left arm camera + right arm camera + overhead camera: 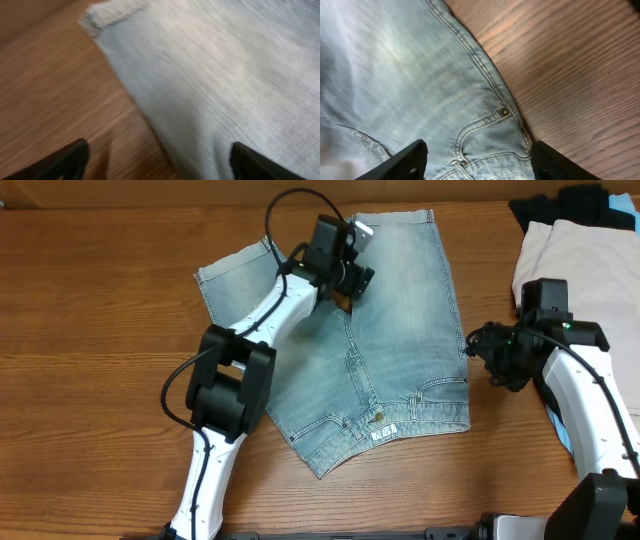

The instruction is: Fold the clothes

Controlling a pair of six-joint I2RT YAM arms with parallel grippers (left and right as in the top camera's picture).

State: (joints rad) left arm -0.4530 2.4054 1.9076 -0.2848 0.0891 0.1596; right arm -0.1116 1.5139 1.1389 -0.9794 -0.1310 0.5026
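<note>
Spreading shorts (400, 330) flat on table (100, 330): I'd smooth creases first; left claw (352, 272) apart, right claw (484, 358) apart, both empty.

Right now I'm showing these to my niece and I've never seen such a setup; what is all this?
Two white robot arms work at a wooden table. One picture looks down from above; the other two come from cameras on each wrist, with dark fingertips at the bottom edge. On the table lie light-blue denim shorts, spread flat. At the far right are a beige garment and something black. The left pincer hovers over the shorts; the right pincer is beside their edge. Both stand open, holding nothing.
</note>
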